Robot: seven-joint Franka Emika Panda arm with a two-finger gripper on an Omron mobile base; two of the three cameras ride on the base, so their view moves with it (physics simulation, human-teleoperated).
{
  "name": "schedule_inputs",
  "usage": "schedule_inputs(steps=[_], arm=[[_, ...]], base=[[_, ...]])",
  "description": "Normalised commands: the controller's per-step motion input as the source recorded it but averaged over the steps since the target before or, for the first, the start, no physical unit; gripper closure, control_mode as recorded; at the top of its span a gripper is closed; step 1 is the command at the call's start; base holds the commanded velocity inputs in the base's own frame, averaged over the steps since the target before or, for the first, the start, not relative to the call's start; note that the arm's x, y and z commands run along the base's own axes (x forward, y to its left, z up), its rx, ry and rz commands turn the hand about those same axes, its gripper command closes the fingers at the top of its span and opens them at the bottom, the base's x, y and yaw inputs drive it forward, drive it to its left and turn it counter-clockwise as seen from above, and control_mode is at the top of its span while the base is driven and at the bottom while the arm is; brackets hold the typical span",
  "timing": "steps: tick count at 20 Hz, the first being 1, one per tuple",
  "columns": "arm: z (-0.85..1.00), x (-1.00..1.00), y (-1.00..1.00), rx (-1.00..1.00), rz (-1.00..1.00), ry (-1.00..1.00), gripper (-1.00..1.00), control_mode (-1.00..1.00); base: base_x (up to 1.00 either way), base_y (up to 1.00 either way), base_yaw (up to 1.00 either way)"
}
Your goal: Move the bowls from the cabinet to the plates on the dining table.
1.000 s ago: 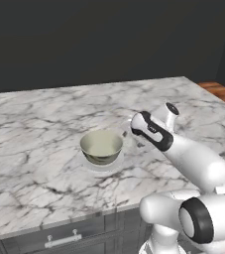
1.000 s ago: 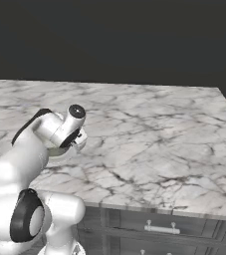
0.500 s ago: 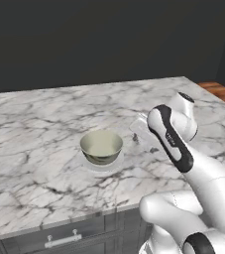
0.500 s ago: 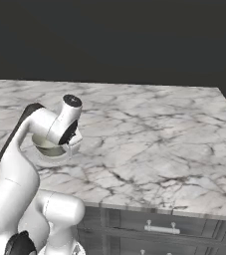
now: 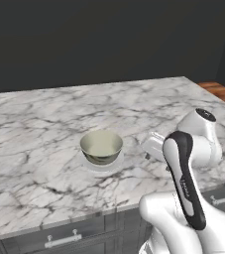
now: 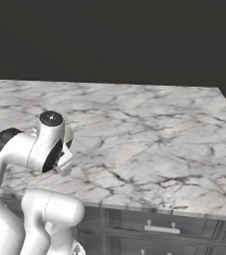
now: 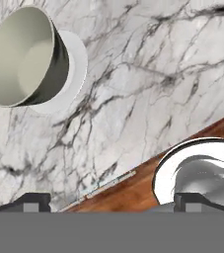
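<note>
The gripper [image 7: 111, 200] hangs near the dining table [image 5: 44, 119] front edge, jaws spread wide and grasping nothing; only its two finger tips [image 7: 32, 201] peek up, the rest cut off. One bowl [image 5: 101, 147] sits on one plate [image 5: 115, 164], a little in from that front edge, well clear of the corners. The plate is mostly hidden under the bowl.

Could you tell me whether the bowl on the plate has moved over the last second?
No. In the left base view the bowl sits on the same plate, at the same spot among the dining table veins. Only the arm has swung.
</note>
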Motion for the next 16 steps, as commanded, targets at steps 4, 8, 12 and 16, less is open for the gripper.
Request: schedule_inputs(steps=[4, 8, 12, 16], arm=[[0.00, -0.85, -0.19, -0.23, 0.03, -0.31, -1.00, -1.00], [0.00, -0.75, -0.20, -0.23, 0.06, -0.34, -1.00, -1.00], [0.00, -0.19, -0.04, -0.03, 0.02, -0.09, -1.00, -1.00], [0.00, 0.00, 0.00, 0.00, 0.00, 0.00, -1.00, -1.00]], base=[[0.00, 0.00, 0.00], [0.00, 0.00, 0.00], [0.00, 0.00, 0.00], [0.00, 0.00, 0.00]])
